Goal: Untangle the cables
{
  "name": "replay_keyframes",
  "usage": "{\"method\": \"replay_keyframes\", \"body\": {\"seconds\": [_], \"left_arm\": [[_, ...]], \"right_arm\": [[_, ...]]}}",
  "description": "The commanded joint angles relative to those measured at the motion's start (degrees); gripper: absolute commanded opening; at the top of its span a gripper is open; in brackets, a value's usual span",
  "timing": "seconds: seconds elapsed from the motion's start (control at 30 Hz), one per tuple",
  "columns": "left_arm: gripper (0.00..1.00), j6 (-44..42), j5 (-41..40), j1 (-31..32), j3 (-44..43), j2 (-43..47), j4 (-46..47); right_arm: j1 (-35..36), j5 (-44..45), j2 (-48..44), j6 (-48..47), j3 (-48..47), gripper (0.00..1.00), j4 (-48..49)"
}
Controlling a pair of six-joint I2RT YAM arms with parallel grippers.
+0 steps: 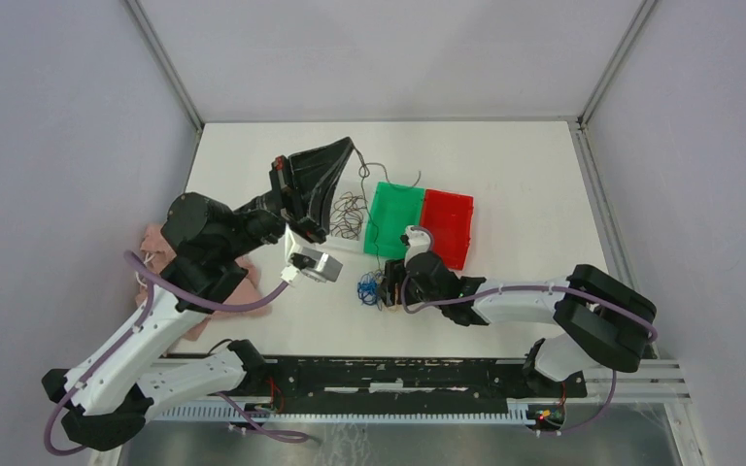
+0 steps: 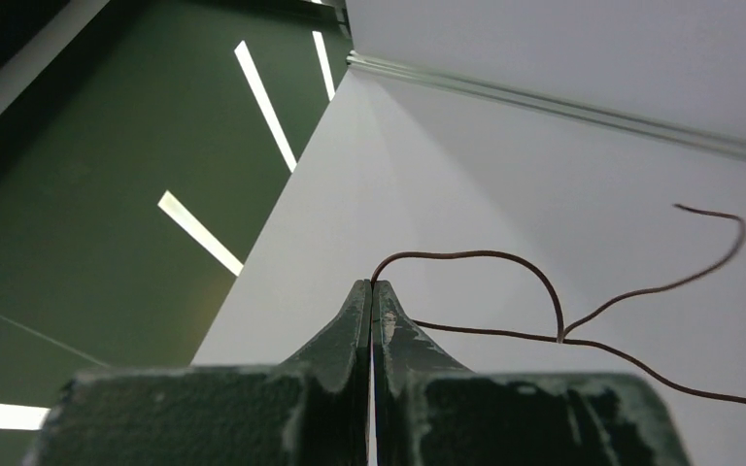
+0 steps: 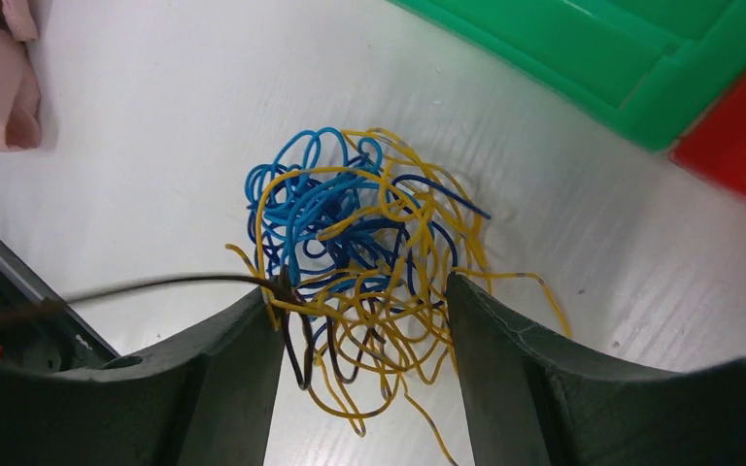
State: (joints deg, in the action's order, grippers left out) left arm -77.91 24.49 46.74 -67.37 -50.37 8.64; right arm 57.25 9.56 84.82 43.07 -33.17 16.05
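Note:
A tangle of blue, yellow and dark cables (image 3: 359, 233) lies on the white table, small in the top view (image 1: 371, 287). My right gripper (image 3: 361, 289) is open and low over it, and its fingers (image 3: 238, 359) straddle the near part of the bundle. A dark strand runs off left past the left finger. My left gripper (image 2: 371, 287) is raised off the table and shut on a point partway along a thin brown cable (image 2: 486, 254), which loops away to the right. From above, that gripper (image 1: 349, 145) hangs over a loose heap of brown cables (image 1: 350, 215).
A green tray (image 1: 394, 219) and a red tray (image 1: 447, 229) sit side by side just beyond the tangle. The green tray's corner (image 3: 583, 58) lies close ahead of the right gripper. A pink cloth (image 1: 167, 260) lies at the table's left edge.

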Motion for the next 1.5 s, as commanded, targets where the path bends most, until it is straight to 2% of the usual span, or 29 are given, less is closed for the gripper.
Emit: {"method": "replay_keyframes", "body": {"seconds": [0.0,0.1,0.23,0.43,0.77,0.9,1.1,1.3,1.47], "left_arm": [[0.03,-6.35,-2.42,0.28,-6.68,-3.02,6.02],[0.03,-7.61,-3.12,0.26,-10.53,-5.86,8.18],[0.03,-8.42,-2.81,0.26,-14.98,-8.65,9.69],[0.03,-11.88,-2.61,0.28,-20.44,-12.67,13.58],[0.03,-15.90,-2.62,0.28,-39.00,-22.76,17.28],[0.03,-14.47,-3.39,0.25,-45.91,-26.08,16.19],[0.04,-14.61,-1.16,0.28,-41.29,-23.95,15.20],[0.04,-15.47,-0.67,0.28,-36.81,-22.20,14.92],[0.04,-16.16,-0.27,0.26,-35.82,-22.05,14.48]], "right_arm": [[0.77,1.42,-1.94,0.64,2.62,0.69,2.82],[1.71,2.15,-3.21,0.08,3.38,0.75,2.44],[2.57,2.82,-5.08,-0.69,3.82,0.77,1.83],[2.97,3.26,-6.15,-0.91,4.69,0.77,1.37],[4.06,4.47,-5.93,-0.38,8.11,0.79,2.92],[4.19,5.10,-5.51,0.45,9.42,0.74,3.67],[4.42,4.77,-8.33,0.36,10.27,0.72,3.87],[4.38,2.06,-19.98,-5.15,5.27,0.83,-1.55],[4.75,-4.27,-22.58,-11.31,-0.94,0.89,0.08]]}}
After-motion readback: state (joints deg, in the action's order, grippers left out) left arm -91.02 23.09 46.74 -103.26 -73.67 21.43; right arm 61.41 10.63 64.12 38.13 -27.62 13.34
